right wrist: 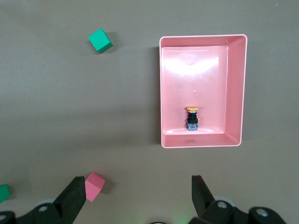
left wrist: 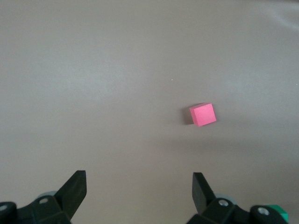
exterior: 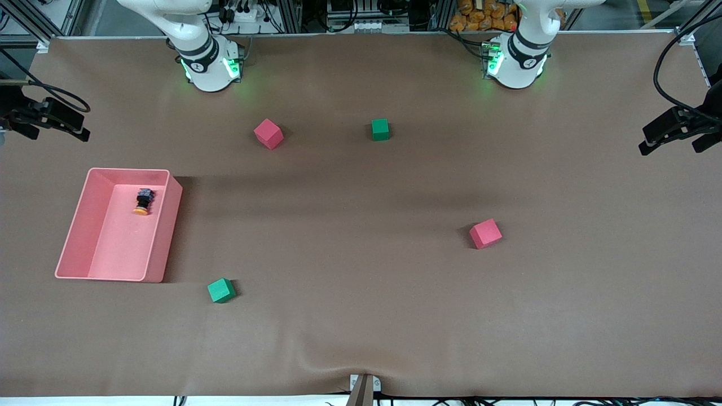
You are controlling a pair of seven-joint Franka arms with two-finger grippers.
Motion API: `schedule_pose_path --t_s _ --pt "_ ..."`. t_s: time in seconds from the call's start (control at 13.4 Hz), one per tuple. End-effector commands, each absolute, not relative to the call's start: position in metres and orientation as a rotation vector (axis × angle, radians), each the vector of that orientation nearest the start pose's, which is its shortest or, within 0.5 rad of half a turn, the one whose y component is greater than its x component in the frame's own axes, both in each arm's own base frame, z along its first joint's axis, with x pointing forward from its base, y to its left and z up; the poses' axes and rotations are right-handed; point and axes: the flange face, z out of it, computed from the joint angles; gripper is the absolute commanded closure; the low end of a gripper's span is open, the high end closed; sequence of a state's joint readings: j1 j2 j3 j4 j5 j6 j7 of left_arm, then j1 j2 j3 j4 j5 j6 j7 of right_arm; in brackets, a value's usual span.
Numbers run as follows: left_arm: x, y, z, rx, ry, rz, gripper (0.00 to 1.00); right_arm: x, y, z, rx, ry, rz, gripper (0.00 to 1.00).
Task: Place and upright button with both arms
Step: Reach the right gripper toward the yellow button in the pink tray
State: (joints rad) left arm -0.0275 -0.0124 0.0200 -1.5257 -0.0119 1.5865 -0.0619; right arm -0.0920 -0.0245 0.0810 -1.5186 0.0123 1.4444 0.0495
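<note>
A brown table (exterior: 361, 316) carries a pink tray (exterior: 79, 225) toward the right arm's end, and the button (exterior: 144, 201) lies on its side in the tray, orange cap toward the front camera. Two red cubes (exterior: 268, 133) (exterior: 485, 233) and two green cubes (exterior: 380, 129) (exterior: 221, 290) sit scattered on the table, well apart. The right gripper (right wrist: 138, 198) hangs high over the table near the tray and the left gripper (left wrist: 139, 193) high over bare table near a red cube, both with jaws spread wide and holding nothing.

Showing a plain brown desk (exterior: 361, 316). Sitting in a pale pink tray (exterior: 79, 237): a button (exterior: 143, 201) with black body and orange cap. Lying scattered: two red cubes (exterior: 268, 133) (exterior: 485, 233) and two green cubes (exterior: 380, 129) (exterior: 221, 290). Glowing green at white arm bases (exterior: 211, 70) (exterior: 516, 67).
</note>
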Motion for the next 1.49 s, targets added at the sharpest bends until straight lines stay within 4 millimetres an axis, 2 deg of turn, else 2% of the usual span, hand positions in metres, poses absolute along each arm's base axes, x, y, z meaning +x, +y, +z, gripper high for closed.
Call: schedule_pose_path --t_s 0.0,0.15,0.37,0.52,0.75,1.12,1.27,1.42 --pt "0.554 -0.004 0.657 -3.133 -0.063 -0.111 0.0 0.525 -0.01 0.638 -3.141 0.109 0.132 0.0" --pt "0.554 -0.005 0.656 -3.144 -0.06 -0.101 0.0 0.522 -0.022 0.633 -3.137 0.145 0.174 0.0" --pt "0.554 -0.004 0.649 -3.144 -0.063 -0.065 0.0 0.523 -0.022 0.632 -3.136 0.145 0.176 0.0" --pt "0.553 -0.002 0.653 -3.137 -0.063 -0.072 0.0 0.527 -0.024 0.623 -3.133 0.149 0.2 0.0" --pt "0.554 -0.002 0.649 -3.135 -0.075 -0.06 0.0 0.527 -0.04 0.57 -3.119 0.194 0.31 0.0" --pt "0.554 -0.001 0.65 -3.135 -0.068 -0.063 0.0 0.519 -0.096 0.475 -3.1 0.31 0.3 0.0" --pt "0.556 -0.001 0.647 -3.135 -0.072 -0.056 0.0 0.514 -0.122 0.434 -3.136 0.223 0.24 0.0" --pt "0.556 -0.001 0.648 -3.135 -0.065 -0.06 0.0 0.511 -0.155 0.382 -3.131 0.126 0.217 0.0"
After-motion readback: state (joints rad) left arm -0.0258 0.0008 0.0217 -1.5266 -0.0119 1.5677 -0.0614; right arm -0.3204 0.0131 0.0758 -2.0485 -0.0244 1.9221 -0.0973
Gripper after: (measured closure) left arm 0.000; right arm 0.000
